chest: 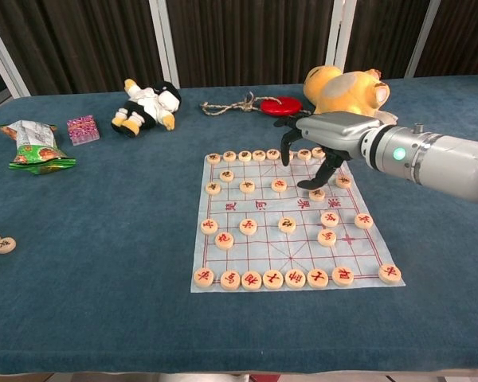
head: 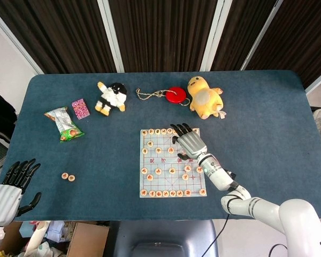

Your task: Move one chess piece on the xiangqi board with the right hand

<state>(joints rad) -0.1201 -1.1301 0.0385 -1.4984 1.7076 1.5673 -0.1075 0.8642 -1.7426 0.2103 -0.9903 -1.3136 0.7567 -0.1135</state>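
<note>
The xiangqi board (head: 163,162) (chest: 267,248) is a pale sheet in the middle of the table, with round wooden pieces along its near and far rows and several scattered between. My right hand (head: 188,143) (chest: 325,134) hovers over the board's far right part, dark fingers spread, holding nothing. Its thumb points down close to one piece (chest: 317,193) in the second far row; I cannot tell whether they touch. My left hand (head: 10,187) hangs open off the table's front left corner, seen only in the head view.
A yellow duck plush (head: 204,97) (chest: 342,89) and a red disc on a rope (head: 175,95) (chest: 280,105) lie just behind the board. A panda doll (head: 112,97), a pink box (head: 80,107) and a snack bag (head: 64,124) lie far left. Two loose pieces (head: 68,176) sit front left.
</note>
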